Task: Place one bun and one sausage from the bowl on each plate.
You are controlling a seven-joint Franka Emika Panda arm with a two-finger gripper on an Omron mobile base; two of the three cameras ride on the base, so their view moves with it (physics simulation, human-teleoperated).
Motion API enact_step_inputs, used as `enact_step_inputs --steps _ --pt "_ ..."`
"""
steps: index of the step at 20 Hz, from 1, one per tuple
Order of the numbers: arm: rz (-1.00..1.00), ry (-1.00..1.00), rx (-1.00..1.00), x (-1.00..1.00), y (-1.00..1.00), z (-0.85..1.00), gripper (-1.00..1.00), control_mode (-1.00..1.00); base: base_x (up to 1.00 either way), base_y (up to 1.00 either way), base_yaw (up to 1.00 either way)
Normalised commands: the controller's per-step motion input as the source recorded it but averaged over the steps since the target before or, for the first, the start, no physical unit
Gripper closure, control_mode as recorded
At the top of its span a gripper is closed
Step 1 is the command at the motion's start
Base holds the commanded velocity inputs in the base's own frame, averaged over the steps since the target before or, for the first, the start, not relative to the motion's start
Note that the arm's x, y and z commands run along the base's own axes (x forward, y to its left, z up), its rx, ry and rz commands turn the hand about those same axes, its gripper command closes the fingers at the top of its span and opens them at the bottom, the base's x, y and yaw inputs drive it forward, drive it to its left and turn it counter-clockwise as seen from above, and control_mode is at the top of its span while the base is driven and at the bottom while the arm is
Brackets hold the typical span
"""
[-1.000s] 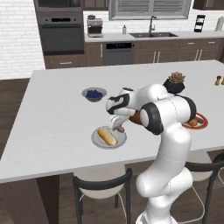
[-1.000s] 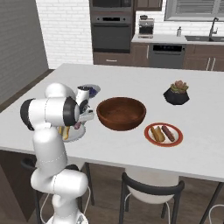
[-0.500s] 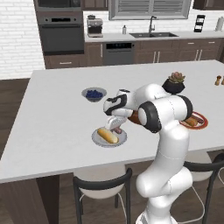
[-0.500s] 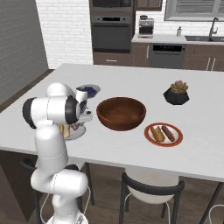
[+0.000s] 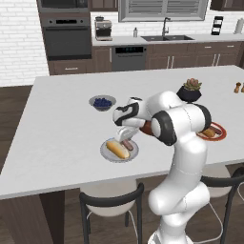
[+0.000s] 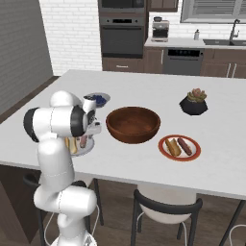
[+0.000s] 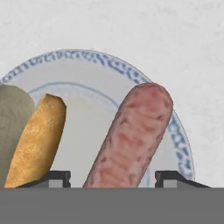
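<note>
We see the end effector low over the blue-rimmed plate, jaws apart w/ the sausage lying between them; prob. no grip on it, tho contact is hard to judge. Sausage rests on the plate beside the bun, not touching — pairing looks intended. Red plate already carries its bun + sausage; wooden bowl sits between the two plates on the worktop. Vs. a sec ago: arm pose near same, jaws look wider.

Rendered scene evenly and brightly lit; shadows faint and soft; no glare noted; close hand view slightly soft.
</note>
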Motion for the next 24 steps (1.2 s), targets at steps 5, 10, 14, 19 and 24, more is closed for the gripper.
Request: enact_step_inputs --steps 5,10,14,19,24 --pt "-0.01 -0.07 0.00 -0.89 -0.06 0.03 -1.00 -1.00 0.00 0.00 0.00" --pt "-0.17 0.00 0.00 -0.43 -0.26 0.67 -1.00 -1.00 0.00 0.00 0.00" --pt "-0.15 0.08 0.00 0.00 -0.07 0.97 -1.00 -1.00 0.00 0.00 0.00" --pt "-0.18 0.14 0.00 -0.37 -0.05 0.80 -1.00 -1.00 0.00 0.00 0.00" --pt "-0.24 0.09 0.00 -0.97 -0.48 0.43 -1.00 -1.00 0.00 0.00 0.00"
